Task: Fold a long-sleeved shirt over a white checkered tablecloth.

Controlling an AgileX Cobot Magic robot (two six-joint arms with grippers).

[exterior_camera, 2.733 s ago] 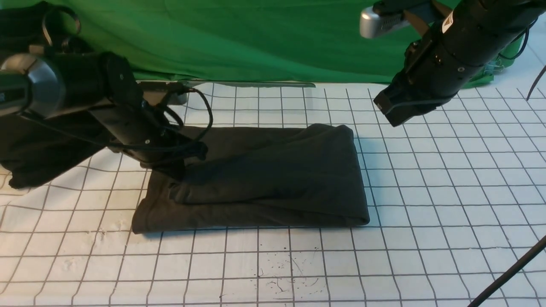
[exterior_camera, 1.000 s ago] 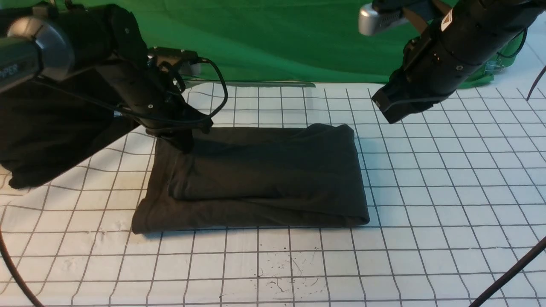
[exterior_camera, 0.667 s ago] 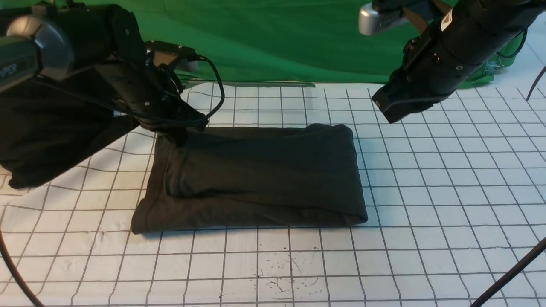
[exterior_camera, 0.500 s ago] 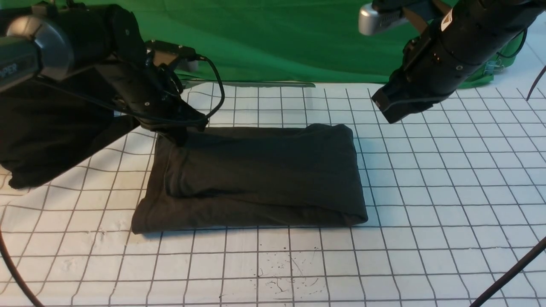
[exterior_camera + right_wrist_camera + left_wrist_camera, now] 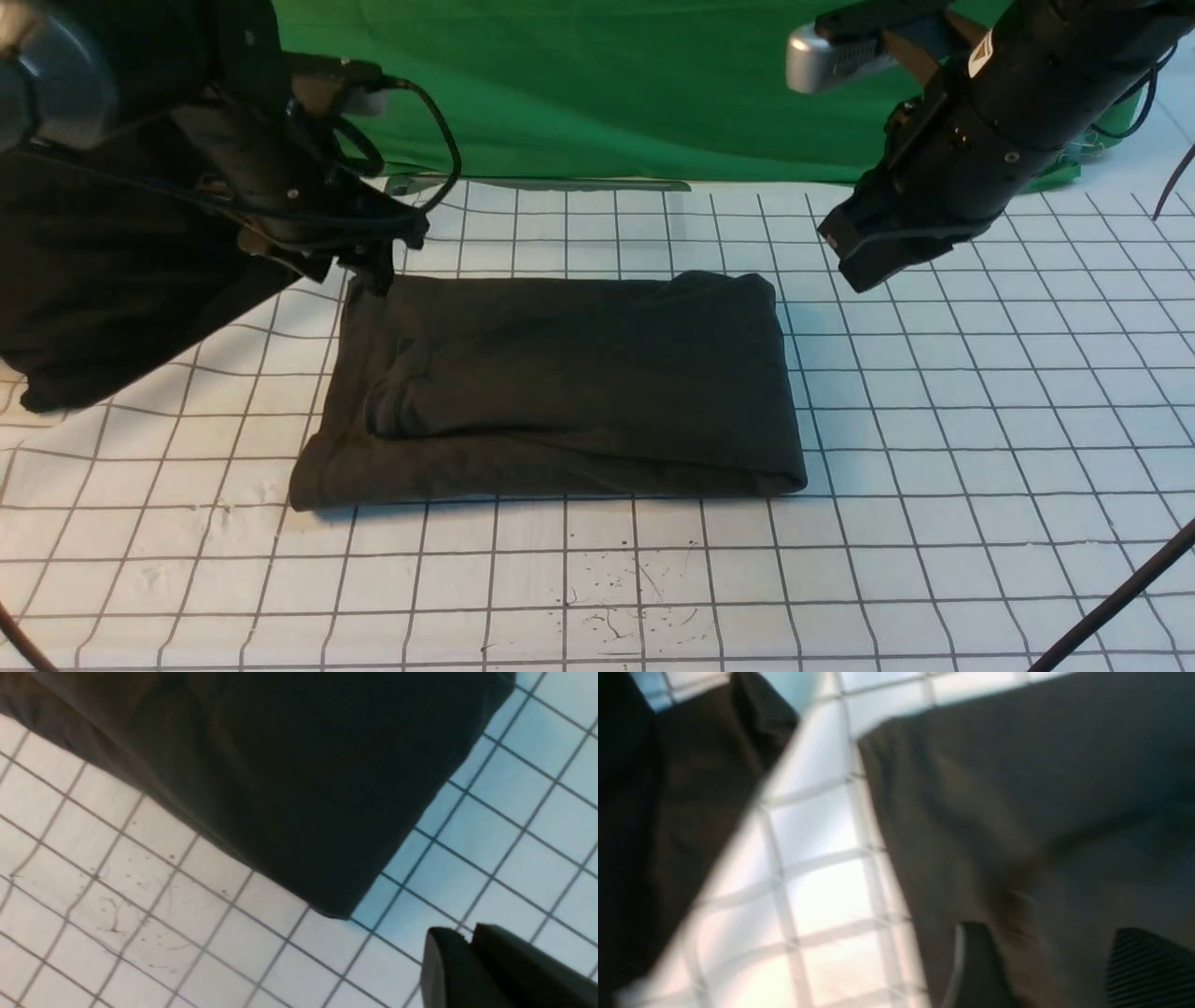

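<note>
Left gripper (image 5: 378, 273) hung with its fingers (image 5: 971, 966) spread and empty just above the far left corner of the dark charcoal knit long-sleeved shirt (image 5: 560, 373), which lay folded into a flat oblong in the middle of the white, thin-gridded checkered tablecloth (image 5: 934, 485). To my eye the fold looked nearly done. The best move was to rise straight up, so no finger snagged the loose upper layer bunched at the left. Right gripper (image 5: 854, 261), pressed together on nothing, hovered beyond the shirt's far right corner, and a blacker cloth heap (image 5: 84, 308) sat at the left.
</note>
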